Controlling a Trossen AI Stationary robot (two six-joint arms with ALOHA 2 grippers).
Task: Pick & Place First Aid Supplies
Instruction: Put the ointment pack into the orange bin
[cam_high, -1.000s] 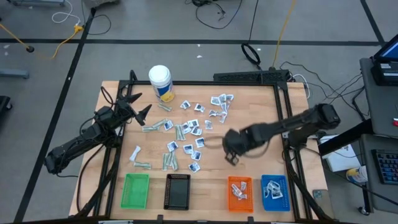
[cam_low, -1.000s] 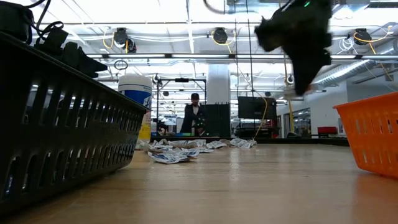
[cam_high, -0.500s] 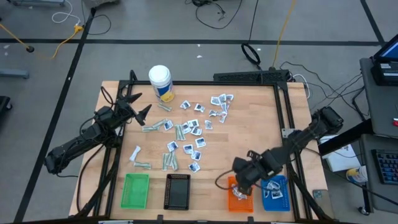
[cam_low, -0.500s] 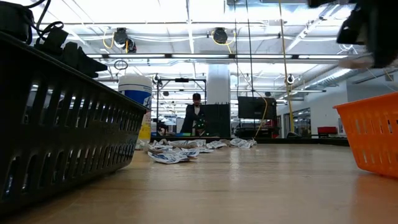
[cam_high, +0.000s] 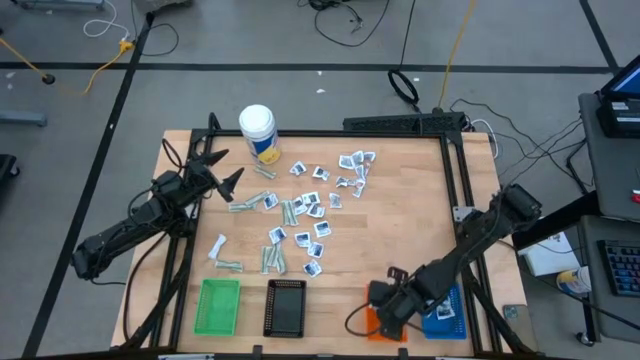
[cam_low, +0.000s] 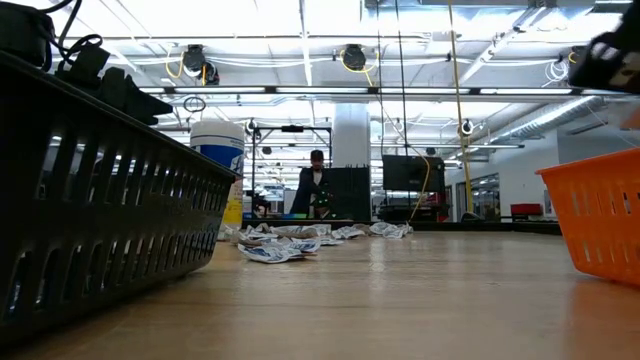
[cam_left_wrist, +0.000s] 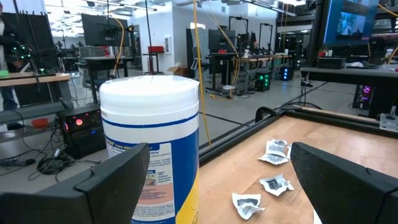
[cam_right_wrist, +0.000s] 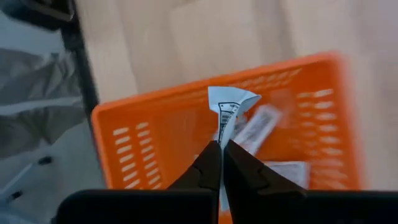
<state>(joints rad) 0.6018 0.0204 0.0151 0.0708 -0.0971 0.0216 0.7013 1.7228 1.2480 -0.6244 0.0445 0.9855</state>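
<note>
The first aid supplies (cam_high: 305, 215) lie scattered flat on the middle of the wooden table, white-and-blue sachets and pale strips. My right gripper (cam_high: 386, 312) hangs over the orange tray (cam_high: 372, 325) at the near edge, shut on one white sachet (cam_right_wrist: 229, 107). More packets (cam_right_wrist: 261, 124) lie inside that tray. My left gripper (cam_high: 226, 168) stands open at the far left, level, beside the white bottle (cam_high: 258, 132), and touches nothing. My right gripper pinches the white sachet's one end (cam_right_wrist: 224, 138) between its two fingertips. The fingers slant down toward the table's near edge. The rest of the sachet sticks out past the fingertips, creased, lifted clear above the inside of the orange tray.
A blue tray (cam_high: 450, 318) with packets stands right of the orange one, partly under my right arm. The black tray (cam_high: 287, 307) and the green tray (cam_high: 219, 306) stand along the near edge. In the low view a person (cam_low: 313, 185) stands far behind the table.
My right gripper has swung from the middle right of the table toward the near edge and a little down, rolling as it went. It now hangs over the orange tray, still shut on the sachet.
</note>
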